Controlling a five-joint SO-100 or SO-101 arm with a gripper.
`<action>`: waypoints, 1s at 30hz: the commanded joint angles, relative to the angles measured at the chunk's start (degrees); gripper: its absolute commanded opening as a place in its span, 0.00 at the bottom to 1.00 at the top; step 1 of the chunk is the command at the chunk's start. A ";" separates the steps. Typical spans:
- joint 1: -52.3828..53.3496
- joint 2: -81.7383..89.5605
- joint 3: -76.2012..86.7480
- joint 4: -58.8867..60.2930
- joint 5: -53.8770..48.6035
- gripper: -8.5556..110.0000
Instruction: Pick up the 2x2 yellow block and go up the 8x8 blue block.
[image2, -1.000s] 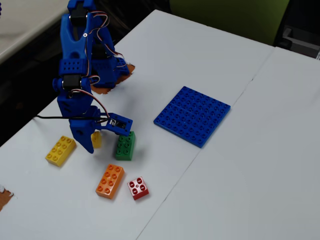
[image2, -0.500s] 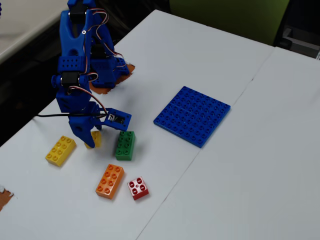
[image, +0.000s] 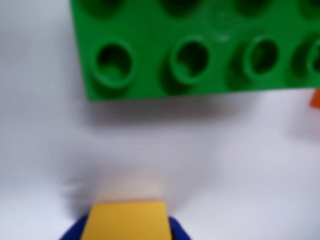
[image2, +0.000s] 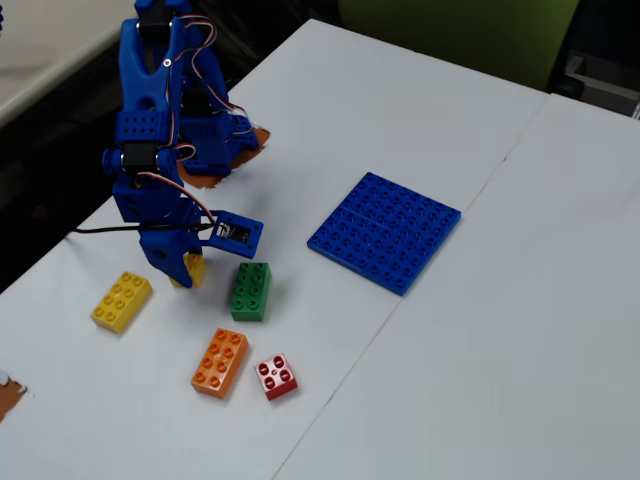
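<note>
Beside the green plastic eight-stud brick (image2: 250, 291), on its left in the fixed view, your blue arm's gripper (image2: 186, 272) has the small square yellow plastic block (image2: 194, 268) between its jaws. The wrist view backs this up: a yellow face of the small square yellow plastic block (image: 125, 221) fills the bottom edge with blue jaw parts on either side of it, and the green brick (image: 200, 45) lies across the top with bare white bench (image: 225, 150) in between. So the jaws read as pinched on that block, though neither view shows clearly whether it is already clear of the bench.

Judging by this, the grasp looks done and the carry is what is left for you. The large flat blue studded baseplate (image2: 385, 231) lies well to the right of the green brick in the fixed view, with nothing on it, so you have yet to lift, swing over the green brick and bring the block above the plate.

Other pieces sit around the green brick: a long yellow eight-stud brick (image2: 121, 301) further left of it, an orange eight-stud brick (image2: 221, 362) just below it, and a small red four-stud brick (image2: 276, 376) below and slightly right. Keep the lift high enough that the held block does not clip the green brick on the way across.
</note>
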 joint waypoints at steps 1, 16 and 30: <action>1.14 3.25 -0.44 1.05 -24.17 0.10; -7.12 29.62 -12.04 41.66 29.53 0.07; -35.60 47.99 -12.48 50.54 75.85 0.07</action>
